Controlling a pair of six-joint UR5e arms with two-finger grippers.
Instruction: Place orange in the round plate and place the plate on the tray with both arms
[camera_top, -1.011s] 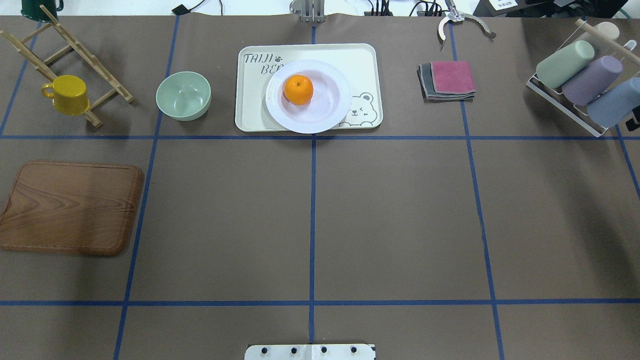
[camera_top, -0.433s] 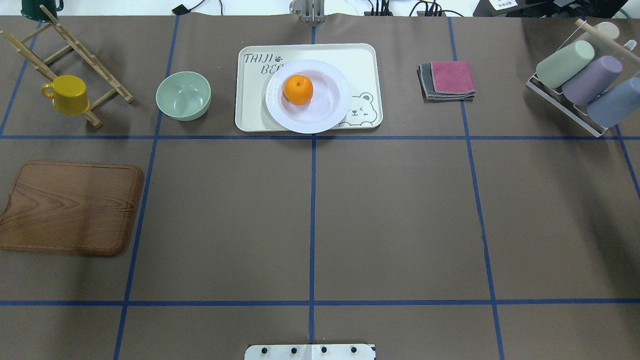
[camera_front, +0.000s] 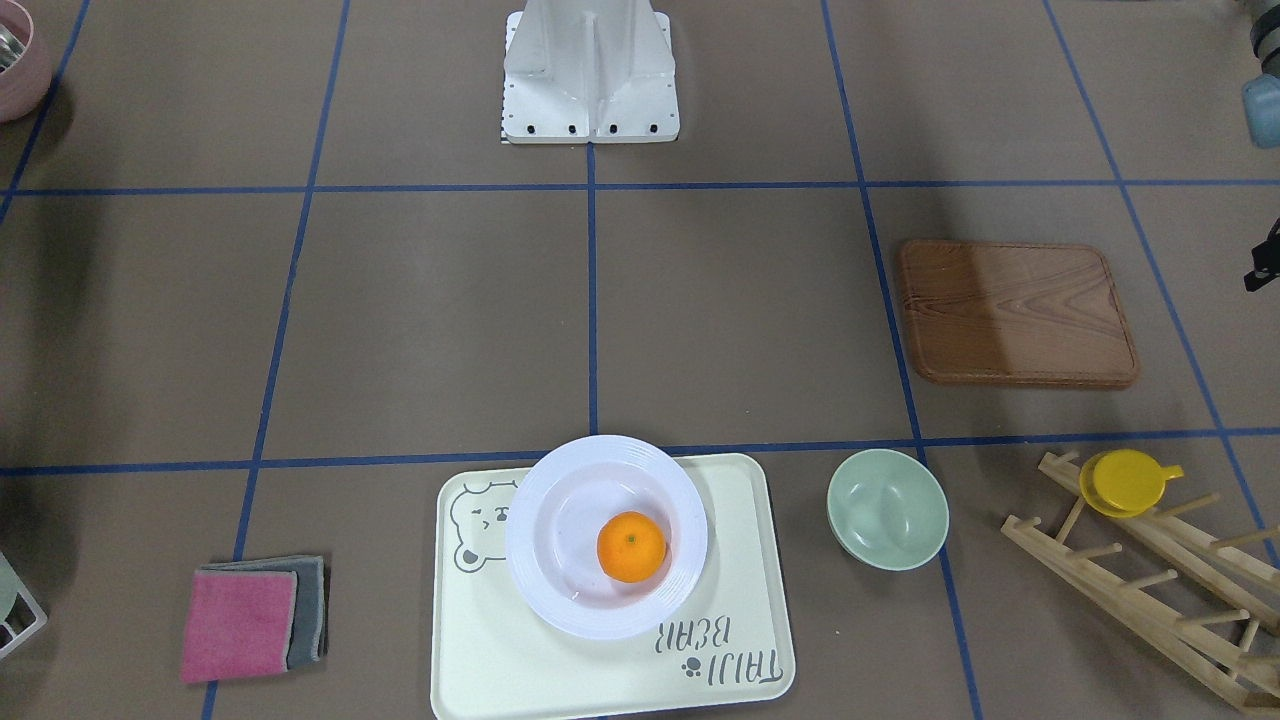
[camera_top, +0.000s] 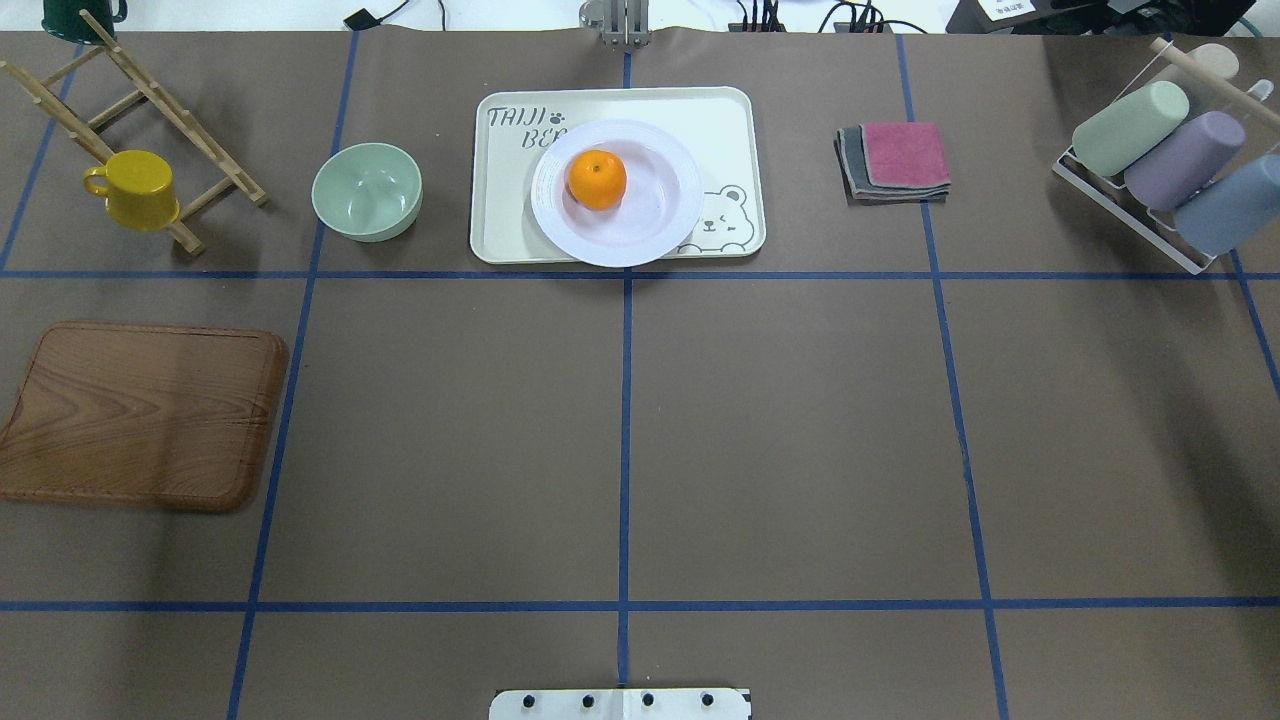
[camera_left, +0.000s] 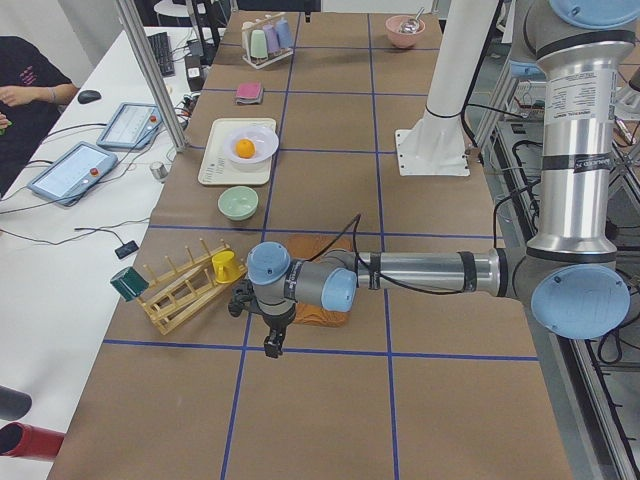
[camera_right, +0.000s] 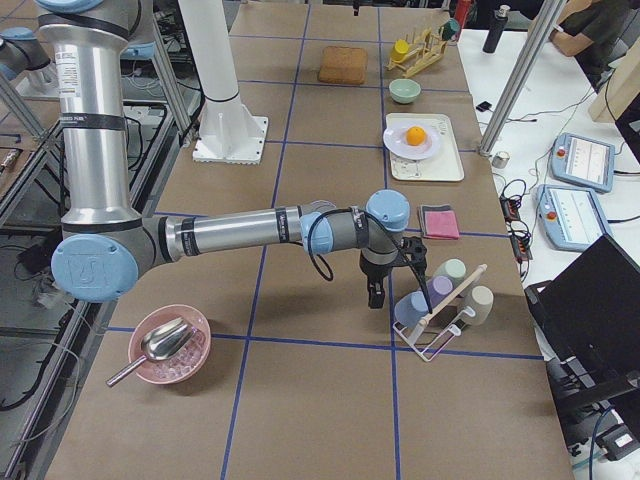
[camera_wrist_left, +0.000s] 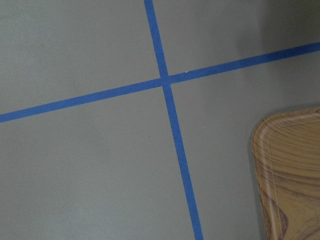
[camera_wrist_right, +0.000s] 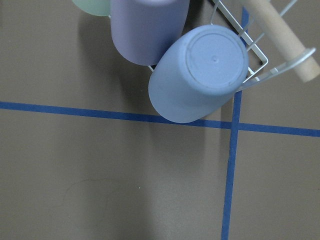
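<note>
- Over at the middle of the far edge of the bench (camera_top: 780, 430) is where all the task stuff sits. There's a big bare stretch between it and the robot's side, so loads of room to come in. A green bowl (camera_top: 367, 192) sits near the tray's left end, and some folded cloths (camera_top: 895, 160) lie well off to its right.
- Both arms are parked out wide. The left gripper (camera_left: 270, 345) hangs low near the left end, by a corner of the wooden board (camera_top: 140, 415). The right gripper (camera_right: 378, 292) is near the right end, beside the cup rack (camera_top: 1160, 160). Can't tell if either set of fingers is spread or pressed together.
- The tray (camera_top: 720, 120) looks like light, stiff plastic with a low raised lip. I'd guess it skates on the bench cover if bumped.
- The round plate (camera_top: 600, 255) is on the tray, but its robot-side rim pokes just past the tray's near long edge. It may be riding on the lip; can't tell if it sits flat. It looks glossy, hard, slick and chippable. The best hold is the wide ridged rim, on opposite sides, one arm each.
- The orange (camera_top: 597, 180) sits in the plate's well, a bit off-centre toward the far left. It's light and firm-ish, and it'll roll if the plate tips. Job looks basically done to me.
</note>
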